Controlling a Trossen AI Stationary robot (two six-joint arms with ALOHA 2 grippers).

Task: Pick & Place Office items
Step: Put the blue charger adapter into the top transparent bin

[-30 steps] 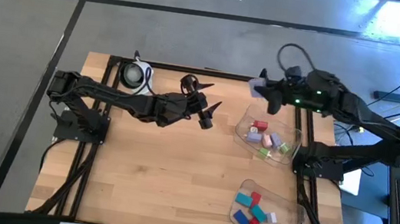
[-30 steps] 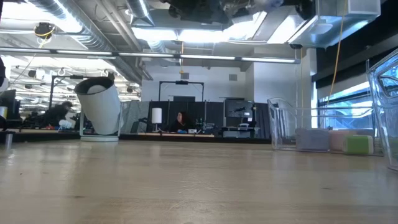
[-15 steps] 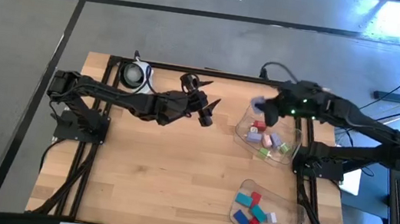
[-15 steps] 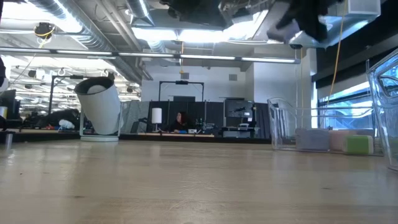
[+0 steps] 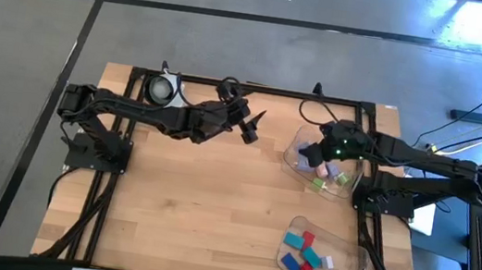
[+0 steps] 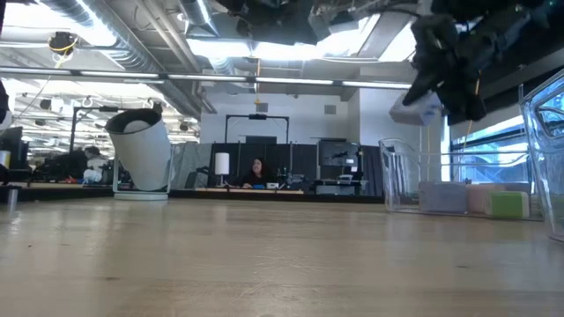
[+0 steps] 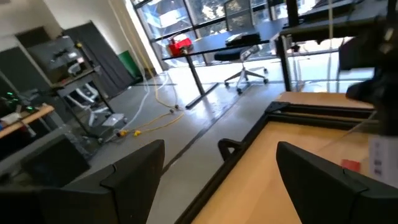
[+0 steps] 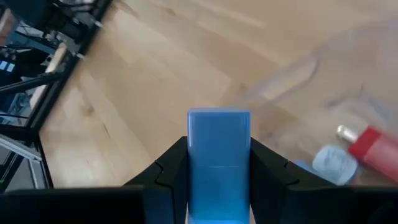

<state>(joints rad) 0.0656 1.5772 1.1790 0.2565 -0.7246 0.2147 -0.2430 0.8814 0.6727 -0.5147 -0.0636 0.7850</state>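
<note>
Blue block (image 8: pixel 218 163) in right pincer (image 8: pixel 218 177), seemingly above tray (image 5: pixel 346 188)

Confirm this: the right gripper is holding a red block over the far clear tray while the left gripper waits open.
Not quite: the block is blue, not red, as the right wrist view shows. The right gripper does hold it over the far clear tray, and the left gripper waits open.

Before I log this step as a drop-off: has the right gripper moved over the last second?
Yes. In the high view the right gripper, shut on a blue block, has come down lower over the far clear tray.
</note>
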